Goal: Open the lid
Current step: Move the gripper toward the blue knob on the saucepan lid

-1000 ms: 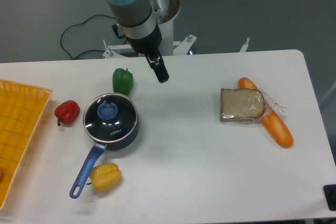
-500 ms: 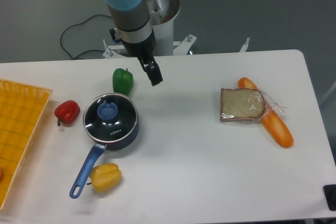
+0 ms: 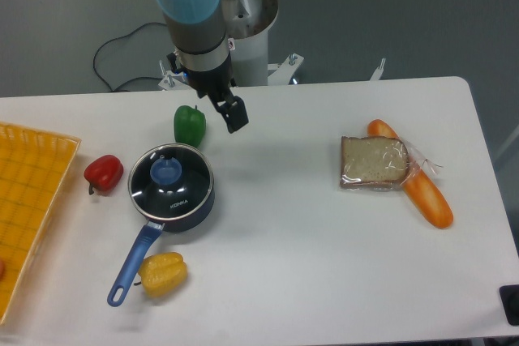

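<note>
Round clear glass lid [image 3: 170, 185] with metal rim, blue centre knob [image 3: 166, 171] and white "KONKA" lettering seated on the dark blue long-handled saucepan [image 3: 154, 221], on the left half of the white table [image 3: 292, 265]. Lid down and to the left of the black two-finger gripper [image 3: 233, 116], near but clearly apart from it, nothing touching. Gripper hanging off the grey and light-blue arm [image 3: 195, 14], pointing almost straight down, above bare tabletop just right of the green bell pepper [image 3: 189, 125]. Holding nothing, touching nothing. Fingers seen as one dark block from this angle; apart or together cannot be told. Green pepper just behind the saucepan, between lid and gripper but off to the side. Red bell pepper [image 3: 104, 173] close by the pan's left wall. Yellow bell pepper [image 3: 162, 274] beside the blue handle's end. Yellow mesh tray [image 3: 28, 200] at the table's left edge. Well apart on the right, wrapped slice of bread [image 3: 373, 163] leaning against an orange baguette-shaped roll [image 3: 418, 184].
</note>
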`<state>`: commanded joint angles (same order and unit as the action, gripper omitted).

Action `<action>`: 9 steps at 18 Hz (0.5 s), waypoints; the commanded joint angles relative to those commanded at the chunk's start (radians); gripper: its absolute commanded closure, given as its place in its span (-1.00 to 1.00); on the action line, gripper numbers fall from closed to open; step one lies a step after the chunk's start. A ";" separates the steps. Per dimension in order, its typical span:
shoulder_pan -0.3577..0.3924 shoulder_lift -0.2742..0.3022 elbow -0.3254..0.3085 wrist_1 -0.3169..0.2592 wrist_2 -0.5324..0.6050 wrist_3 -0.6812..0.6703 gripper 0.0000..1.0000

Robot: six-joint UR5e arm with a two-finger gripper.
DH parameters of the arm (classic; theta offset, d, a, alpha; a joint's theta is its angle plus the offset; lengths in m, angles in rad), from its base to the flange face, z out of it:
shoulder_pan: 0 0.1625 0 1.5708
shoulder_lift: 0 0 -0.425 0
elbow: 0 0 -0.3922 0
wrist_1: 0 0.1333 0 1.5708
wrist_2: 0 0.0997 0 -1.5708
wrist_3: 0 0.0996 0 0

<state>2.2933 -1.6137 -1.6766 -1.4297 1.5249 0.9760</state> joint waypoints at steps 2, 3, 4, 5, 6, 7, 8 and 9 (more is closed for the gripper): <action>0.000 -0.008 -0.002 0.018 -0.020 -0.046 -1.00; 0.000 -0.017 0.000 0.035 -0.023 -0.081 -1.00; 0.000 -0.021 0.003 0.055 -0.023 -0.132 -1.00; -0.003 -0.026 0.005 0.078 -0.023 -0.182 -1.00; -0.011 -0.034 0.005 0.103 -0.025 -0.221 -1.00; -0.020 -0.037 0.003 0.121 -0.023 -0.249 -1.00; -0.029 -0.047 0.005 0.129 -0.022 -0.270 -1.00; -0.032 -0.055 0.009 0.129 -0.020 -0.293 -1.00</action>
<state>2.2611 -1.6689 -1.6675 -1.3008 1.5048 0.6829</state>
